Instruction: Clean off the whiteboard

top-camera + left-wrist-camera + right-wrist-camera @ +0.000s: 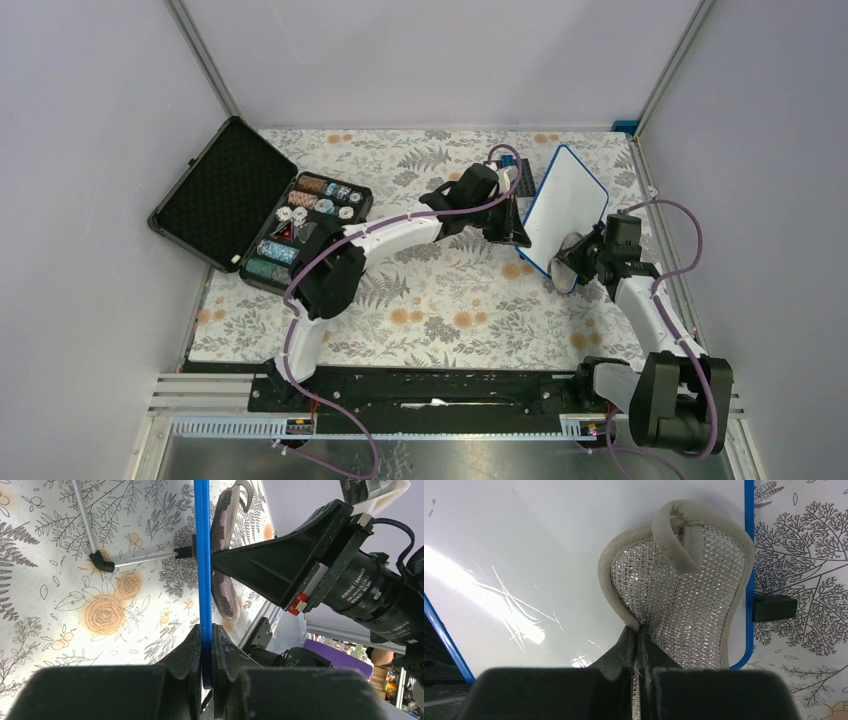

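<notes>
Black fingers of the right gripper [638,635] are pressed together on the middle of a silver mesh pad [679,590] with a beige cloth border and a small loop at its top. The pad lies flat against the white face of the whiteboard [524,540], close to its right edge and just above a rounded corner of the thin blue frame [749,555]. The board's face shows bright glare and a few fine scratches.

On the other side, the left gripper [206,635] pinches the frame, its two black fingers closed on the blue edge [202,555], which runs straight up between them. From this side the pad [222,555] shows as a grey and pinkish strip against the board, with the right arm's black finger reaching in from the right.

From above, the whiteboard [570,195] stands tilted up off the table at the far right, held between the two arms. The left gripper [515,228] is on its left edge and the right gripper [585,255] with the pad [567,265] is at its near corner.

A flowered tablecloth [440,310] covers the table. At the far left an open black case [215,195] holds rows of round chips [305,215].
</notes>
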Controlling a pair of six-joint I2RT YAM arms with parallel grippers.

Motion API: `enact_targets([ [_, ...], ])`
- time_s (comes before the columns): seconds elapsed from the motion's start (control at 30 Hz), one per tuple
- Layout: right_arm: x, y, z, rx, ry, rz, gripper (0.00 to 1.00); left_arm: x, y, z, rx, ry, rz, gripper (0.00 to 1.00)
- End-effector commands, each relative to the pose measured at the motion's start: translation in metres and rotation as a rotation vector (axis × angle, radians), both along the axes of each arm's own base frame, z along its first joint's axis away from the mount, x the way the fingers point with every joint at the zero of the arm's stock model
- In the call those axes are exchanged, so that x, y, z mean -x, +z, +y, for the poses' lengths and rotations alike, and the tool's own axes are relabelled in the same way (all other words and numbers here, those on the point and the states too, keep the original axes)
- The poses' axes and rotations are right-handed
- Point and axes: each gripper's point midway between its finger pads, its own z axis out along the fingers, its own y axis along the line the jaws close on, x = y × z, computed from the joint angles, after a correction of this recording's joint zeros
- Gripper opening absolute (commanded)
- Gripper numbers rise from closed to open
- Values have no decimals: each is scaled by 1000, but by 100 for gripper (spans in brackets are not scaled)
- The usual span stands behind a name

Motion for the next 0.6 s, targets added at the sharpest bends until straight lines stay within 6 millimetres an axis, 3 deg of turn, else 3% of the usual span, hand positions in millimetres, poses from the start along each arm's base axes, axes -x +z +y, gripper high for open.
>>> enact_targets([
  [0.0,52,-46,11,-36,49,225,0,34,-1,-13,18,-107,35,0],
  [0.17,32,8,5,31,89,80,0,33,1,-13,18,-106,32,0],
  [0.3,20,64,3,105,135,-59,0,32,2,-13,9,-112,25,0],
  [0.43,18,103,-1,172,164,-148,0,32,11,-16,27,-119,14,11],
  [0.57,18,121,-4,211,184,-182,0,30,24,-16,40,-120,-11,28],
])
